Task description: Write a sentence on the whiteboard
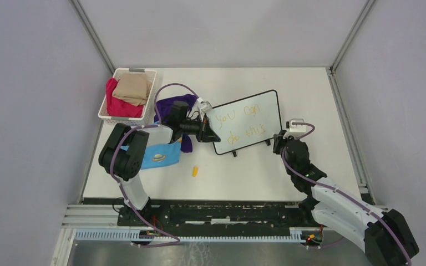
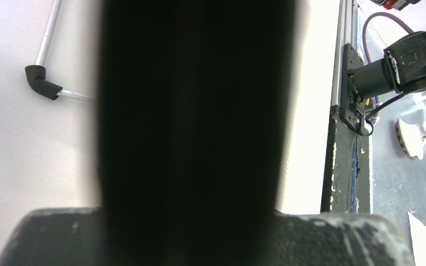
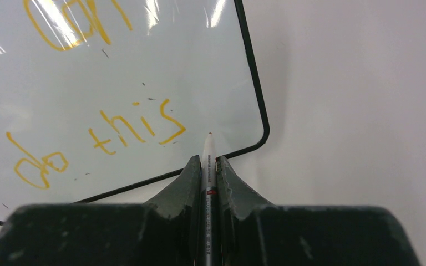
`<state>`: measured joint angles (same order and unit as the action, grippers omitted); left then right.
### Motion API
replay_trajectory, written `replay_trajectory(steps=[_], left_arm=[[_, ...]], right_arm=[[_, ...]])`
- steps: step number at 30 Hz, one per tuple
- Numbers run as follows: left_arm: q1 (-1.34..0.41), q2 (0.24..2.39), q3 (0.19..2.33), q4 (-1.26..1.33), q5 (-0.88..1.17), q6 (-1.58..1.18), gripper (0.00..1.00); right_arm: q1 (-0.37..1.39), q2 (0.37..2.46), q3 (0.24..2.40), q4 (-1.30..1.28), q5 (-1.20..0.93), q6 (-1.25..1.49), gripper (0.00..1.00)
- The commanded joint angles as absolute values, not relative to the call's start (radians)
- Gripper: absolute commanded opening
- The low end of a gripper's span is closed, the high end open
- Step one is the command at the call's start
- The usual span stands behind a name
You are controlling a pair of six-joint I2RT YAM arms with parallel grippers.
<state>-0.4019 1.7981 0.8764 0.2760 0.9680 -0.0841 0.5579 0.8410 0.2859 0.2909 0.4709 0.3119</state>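
While the whiteboard (image 1: 269,108) lies tilted at the middle of the table (image 1: 316,94), the sentence (image 1: 243,123) "you can do this" crosses it in two yellow lines. The right gripper (image 3: 208,160), its arm reaching in low from the near right, is clamped on a white marker (image 3: 208,145). The marker's tip sits at the board's near right corner, just past the final "s"; contact cannot be judged. The left gripper (image 1: 209,133) is closed on the board's left edge, its forearm level. A small yellow piece (image 1: 195,171) lies nearer the arms, apart from the board.
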Motion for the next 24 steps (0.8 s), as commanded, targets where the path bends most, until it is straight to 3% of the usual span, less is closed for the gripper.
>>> replay_trajectory(steps=[1,24], left_arm=[[-0.437,1.858,0.850,0.110,0.828,-0.008,0.02],[-0.437,1.863,0.850,0.106,0.827,-0.006,0.02]], right_arm=[[0.527,0.851,0.278,0.360,0.440,0.362,0.00],[0.480,0.921,0.265,0.475,0.378,0.383,0.00]])
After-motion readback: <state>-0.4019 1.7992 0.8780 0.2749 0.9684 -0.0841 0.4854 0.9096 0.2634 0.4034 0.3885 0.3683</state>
